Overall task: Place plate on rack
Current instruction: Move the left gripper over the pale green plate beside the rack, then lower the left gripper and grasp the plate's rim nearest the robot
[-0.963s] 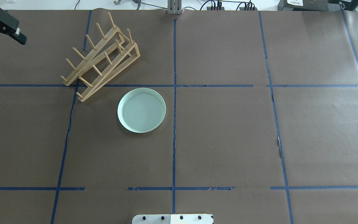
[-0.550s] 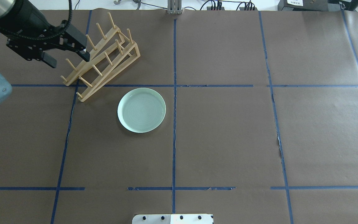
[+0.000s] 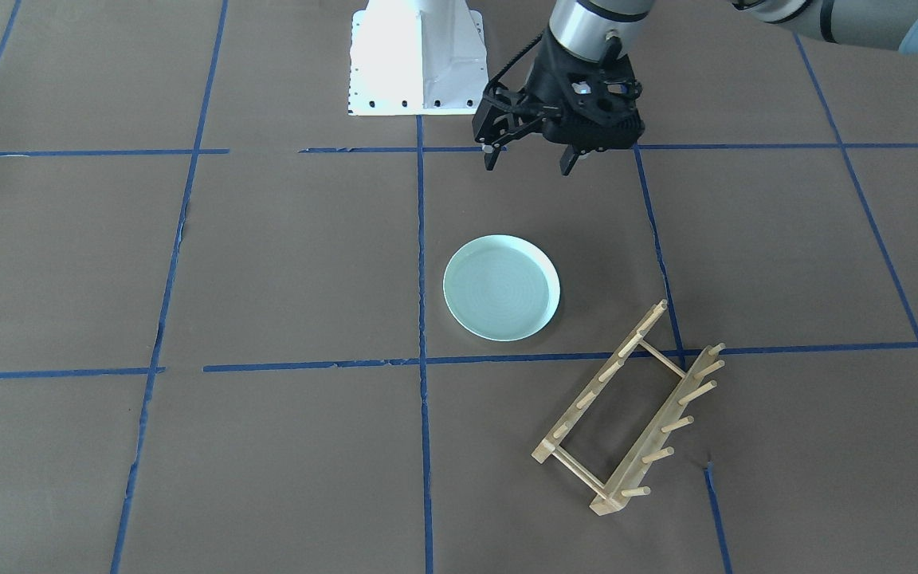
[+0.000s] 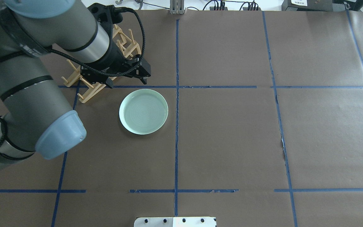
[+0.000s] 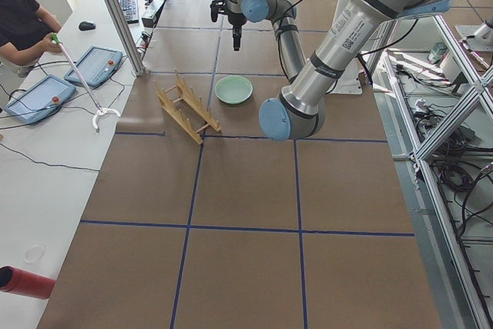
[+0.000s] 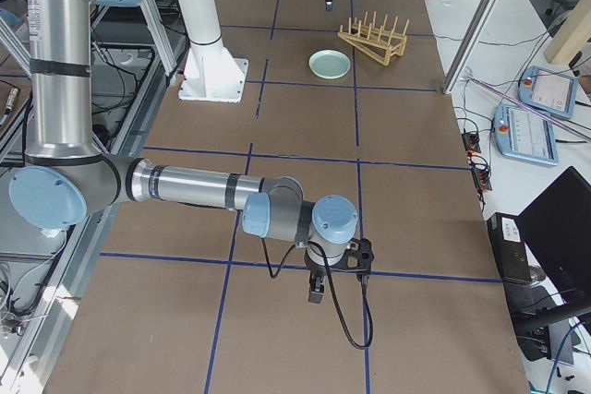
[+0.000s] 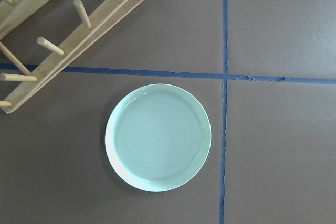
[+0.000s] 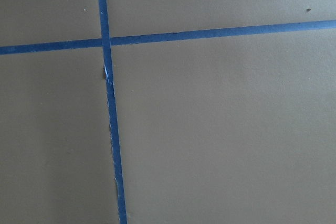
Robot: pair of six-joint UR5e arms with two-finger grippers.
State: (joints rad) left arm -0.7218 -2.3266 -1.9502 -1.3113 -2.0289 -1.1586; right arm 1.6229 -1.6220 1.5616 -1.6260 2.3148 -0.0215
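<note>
The pale mint-green plate (image 4: pixel 143 111) lies flat on the brown table, also in the front view (image 3: pixel 501 287) and centred in the left wrist view (image 7: pixel 157 137). The light-wood rack (image 3: pixel 626 406) stands just beyond it to the left, apart from it; my left arm hides part of the rack (image 4: pixel 88 94) in the overhead view. My left gripper (image 4: pixel 126 81) hangs high over the plate's far-left edge, open and empty, and shows in the front view (image 3: pixel 529 163). My right gripper (image 6: pixel 319 291) shows only in the exterior right view, low over the table's right end; it is empty, but I cannot tell whether it is open or closed.
Blue tape lines divide the table. The white robot base (image 3: pixel 415 60) stands at the robot's edge. A person with tablets (image 5: pixel 46 86) sits beyond the far edge. The right wrist view shows only tape and table.
My left arm has swung in from the far left, across the rack, to above the plate's far edge. The plate and rack have not moved.
</note>
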